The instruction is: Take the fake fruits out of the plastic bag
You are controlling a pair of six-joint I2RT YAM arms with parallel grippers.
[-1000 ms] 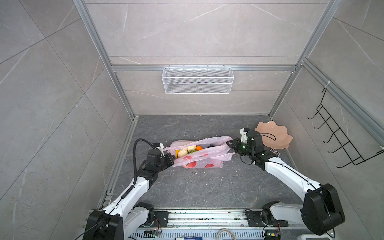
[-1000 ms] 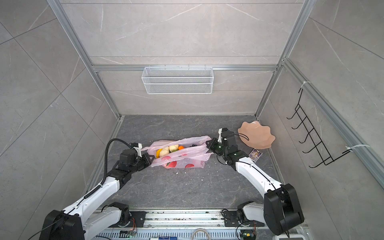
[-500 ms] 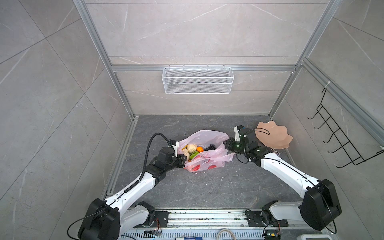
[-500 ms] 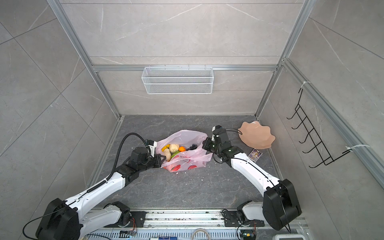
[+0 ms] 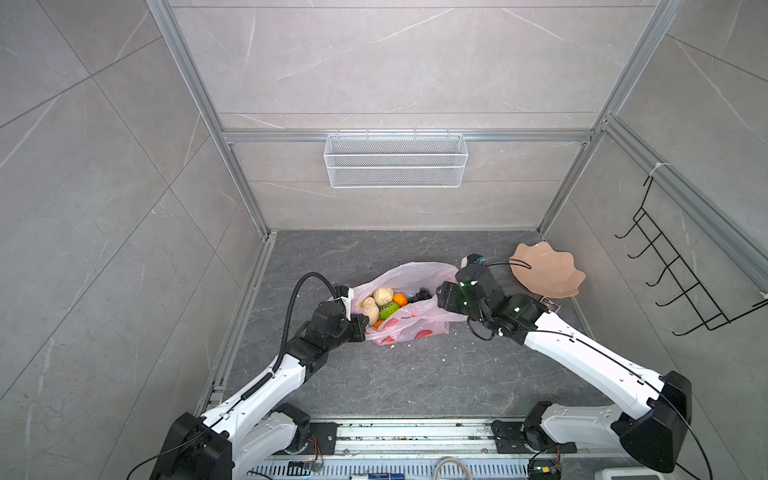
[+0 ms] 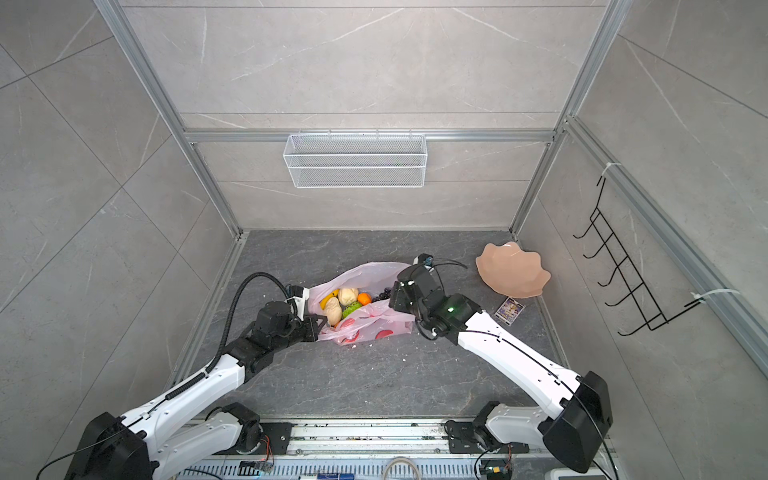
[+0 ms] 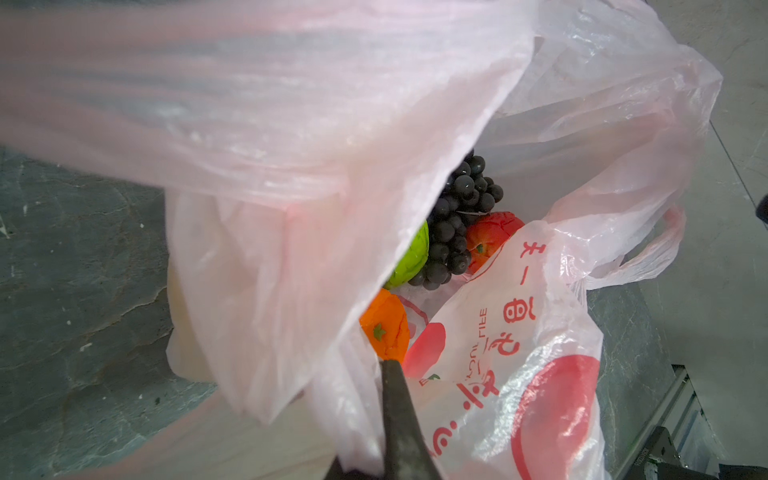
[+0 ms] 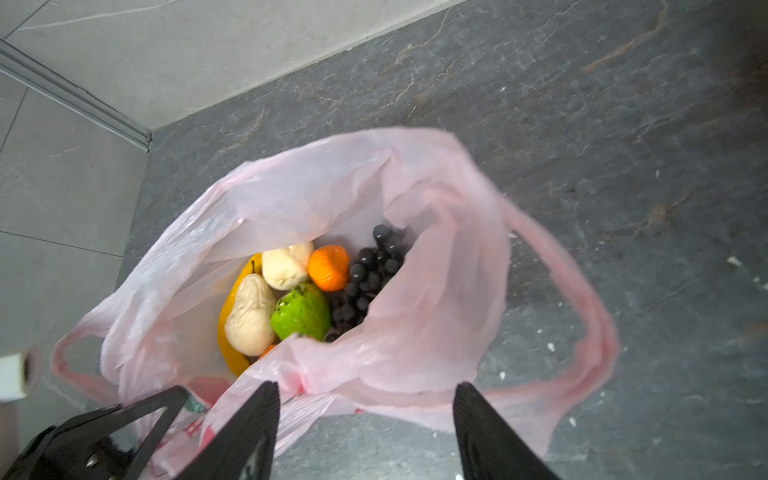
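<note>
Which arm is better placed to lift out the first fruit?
Right. The right claw is open, hanging over the plastic bag mouth with the fake fruits in view; the left claw is shut on the bag's edge, holding it open.

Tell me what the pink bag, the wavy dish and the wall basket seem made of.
The bag: thin translucent plastic film, glossy and crinkled; the fruit shows through it. The dish: smooth matte peach, probably moulded plastic, though ceramic cannot be ruled out. The basket: fine see-through wire mesh, white-coated, likely metal.
</note>
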